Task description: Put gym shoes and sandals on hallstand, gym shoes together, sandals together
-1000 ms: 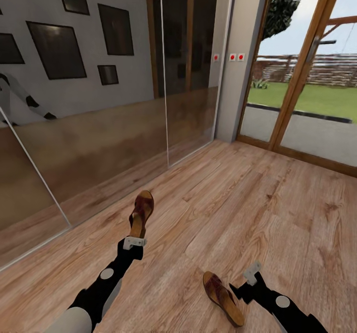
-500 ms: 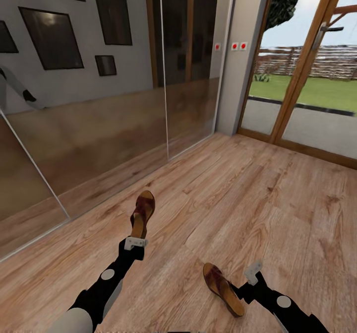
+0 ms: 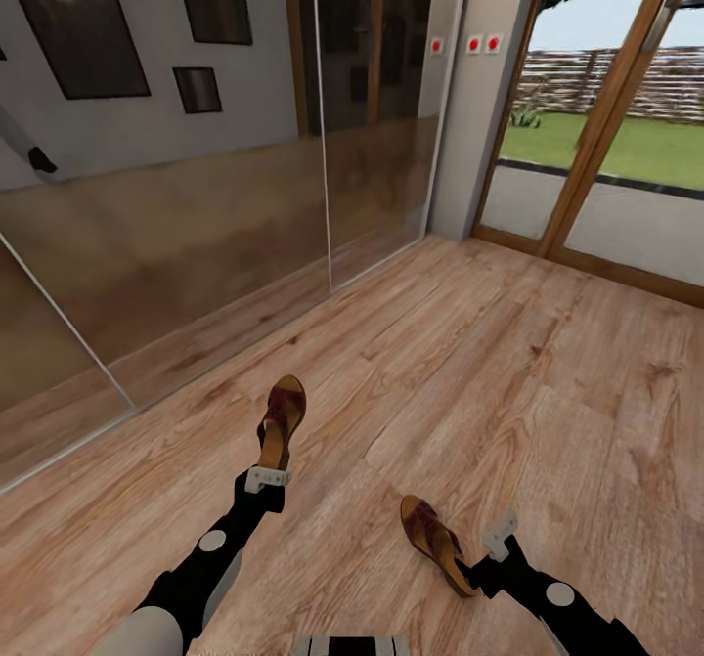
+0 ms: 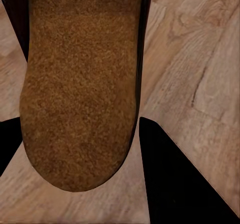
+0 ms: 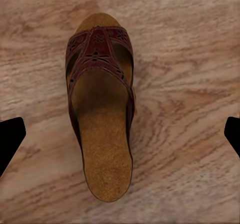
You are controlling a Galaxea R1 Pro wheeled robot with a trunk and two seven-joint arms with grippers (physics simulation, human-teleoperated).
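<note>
My left gripper (image 3: 266, 478) is shut on the heel of one dark brown sandal (image 3: 282, 417), which points away from me just above the plank floor (image 3: 548, 382). In the left wrist view its tan insole (image 4: 80, 83) sits between the two dark fingers (image 4: 170, 184). The second sandal (image 3: 435, 542) lies on the floor, strap end away from me. My right gripper (image 3: 494, 537) stands open right beside its heel. In the right wrist view this sandal (image 5: 100, 114) lies between the wide-apart fingertips (image 5: 10, 139). The gym shoes and the hallstand are out of view.
A mirrored sliding wall (image 3: 196, 226) runs along the left and reflects framed pictures. A grey wall post (image 3: 469, 128) with red buttons stands at the back. Wood-framed glass doors (image 3: 606, 167) to a lawn are at the right. Bare floor stretches ahead and to the right.
The whole view has shifted, so the camera moved. The floor sandal now lies nearer the right gripper. The left sandal kept its place in the left gripper.
</note>
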